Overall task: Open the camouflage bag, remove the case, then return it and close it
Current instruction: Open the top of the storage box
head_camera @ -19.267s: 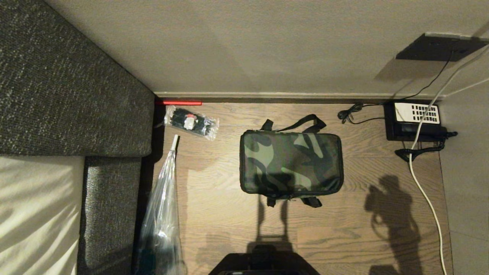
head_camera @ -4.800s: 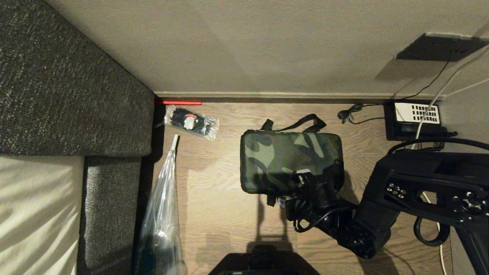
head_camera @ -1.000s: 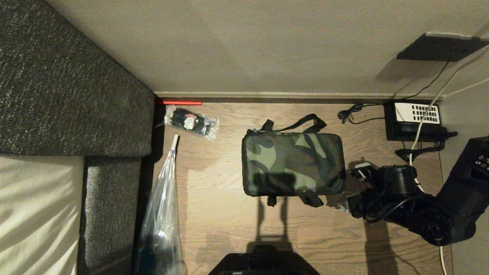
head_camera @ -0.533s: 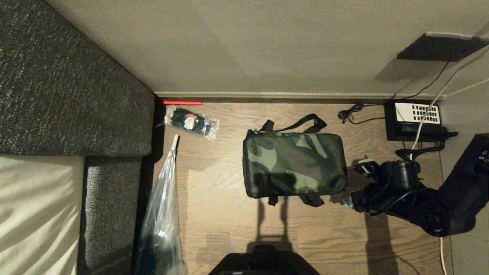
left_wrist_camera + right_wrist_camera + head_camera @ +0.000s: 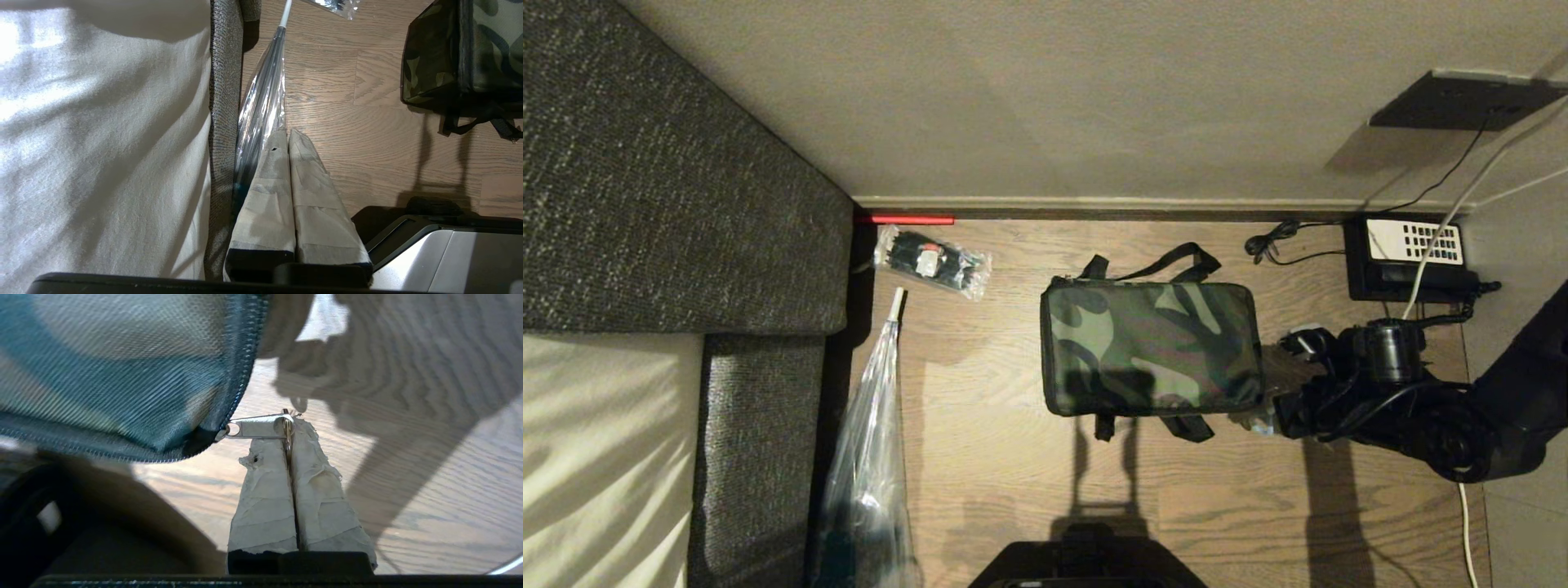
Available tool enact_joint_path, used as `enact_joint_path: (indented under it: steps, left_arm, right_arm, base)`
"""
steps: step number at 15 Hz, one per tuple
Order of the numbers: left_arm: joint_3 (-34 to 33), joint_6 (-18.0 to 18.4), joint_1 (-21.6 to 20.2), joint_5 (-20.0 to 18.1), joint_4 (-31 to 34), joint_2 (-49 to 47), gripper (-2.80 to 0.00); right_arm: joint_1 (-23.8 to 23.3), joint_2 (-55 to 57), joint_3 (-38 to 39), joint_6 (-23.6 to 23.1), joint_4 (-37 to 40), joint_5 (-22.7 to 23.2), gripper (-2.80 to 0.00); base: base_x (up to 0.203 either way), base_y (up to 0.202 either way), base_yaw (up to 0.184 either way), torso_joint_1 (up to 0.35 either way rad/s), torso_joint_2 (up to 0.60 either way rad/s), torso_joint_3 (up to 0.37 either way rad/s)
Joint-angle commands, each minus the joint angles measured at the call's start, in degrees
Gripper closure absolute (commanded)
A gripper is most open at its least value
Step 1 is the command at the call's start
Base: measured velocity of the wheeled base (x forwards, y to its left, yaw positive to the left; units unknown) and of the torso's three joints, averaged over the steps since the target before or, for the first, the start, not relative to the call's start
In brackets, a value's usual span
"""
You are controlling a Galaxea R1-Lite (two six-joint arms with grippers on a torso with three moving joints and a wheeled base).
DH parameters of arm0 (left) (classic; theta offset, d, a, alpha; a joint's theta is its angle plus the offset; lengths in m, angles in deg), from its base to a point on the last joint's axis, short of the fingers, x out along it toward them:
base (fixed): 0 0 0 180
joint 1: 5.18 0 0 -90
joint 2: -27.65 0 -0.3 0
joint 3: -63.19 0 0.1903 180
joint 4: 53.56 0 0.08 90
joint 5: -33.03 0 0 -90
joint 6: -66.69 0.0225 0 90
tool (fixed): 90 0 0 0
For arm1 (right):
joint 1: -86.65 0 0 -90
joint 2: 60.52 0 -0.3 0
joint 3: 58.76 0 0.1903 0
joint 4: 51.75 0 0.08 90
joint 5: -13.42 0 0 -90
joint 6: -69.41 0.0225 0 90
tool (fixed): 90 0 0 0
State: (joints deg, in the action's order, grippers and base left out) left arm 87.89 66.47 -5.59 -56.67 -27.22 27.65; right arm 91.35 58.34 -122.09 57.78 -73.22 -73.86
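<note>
— What is the right tool [image 5: 289, 435] doing?
— Its taped fingers [image 5: 265, 498] are pressed together, pinching the metal zipper pull [image 5: 255, 428] at the bag's corner.
— And the left tool [image 5: 288, 136]?
— Pressed together, holding nothing, parked high beside the sofa [image 5: 222, 81], over the floor [image 5: 367, 134].
— Where is the camouflage bag [image 5: 1150, 347]?
— On the wooden floor in front of the wall [image 5: 1094, 98], lid shut, the right tool just beside its right end, near the front corner. A black telephone [image 5: 1409, 257] sits further right.
</note>
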Motion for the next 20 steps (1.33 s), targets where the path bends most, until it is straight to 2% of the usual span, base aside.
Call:
enact_joint_path:
  steps: [1,11,14,20]
  left_arm:
    - [-0.01,-0.04,-0.02,-0.03,0.01,0.0,0.0]
    - [-0.01,-0.04,-0.02,-0.03,0.01,0.0,0.0]
    - [-0.01,-0.04,-0.02,-0.01,0.01,0.0,0.0]
    - [-0.01,-0.04,-0.02,-0.03,0.01,0.0,0.0]
  right_arm:
    - [0.74,-1.7,-1.0,-0.06,0.01,0.44,0.0]
    - [1.09,-1.44,-0.03,-1.11,-0.43,1.41,0.0]
    - [-2.24,-1.52,1.64,-5.55,0.4,1.5,0.0]
    - [-4.0,-2.23,1.55,-6.83,2.74,1.59,0.0]
  base:
    - [0.0,0.0,0.0,0.0,0.0,0.0]
    - [0.0,0.0,0.0,0.0,0.0,0.0]
    - [0.0,0.0,0.0,0.0,0.0,0.0]
    - [0.0,0.0,0.0,0.0,0.0,0.0]
